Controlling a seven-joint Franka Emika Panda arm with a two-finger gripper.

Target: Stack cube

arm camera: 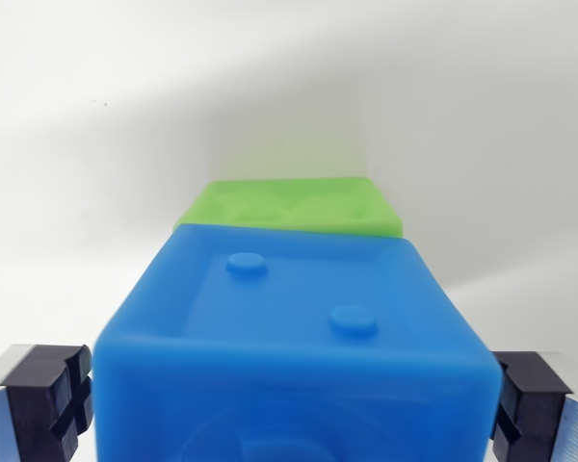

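Blue cube between the pads, green cube just beneath it

Wrist view: the blue cube (294, 351) fills the lower middle of the picture, its recessed side with two round studs facing the camera, and the gripper (294, 404) stands on either side of it — the left pad (48, 399) and the right pad (525, 404) sit at the cube's side faces, seemingly touching, though whether they press or merely flank it I cannot tell. The green cube (294, 204) lies under the blue one on the white surface (96, 144), its near edge hidden by it, so contact between them is unclear. The cube looks like smooth moulded plastic — probably light, stiff and somewhat slippery; the flat opposite sides, low and centred, are the sensible hold.
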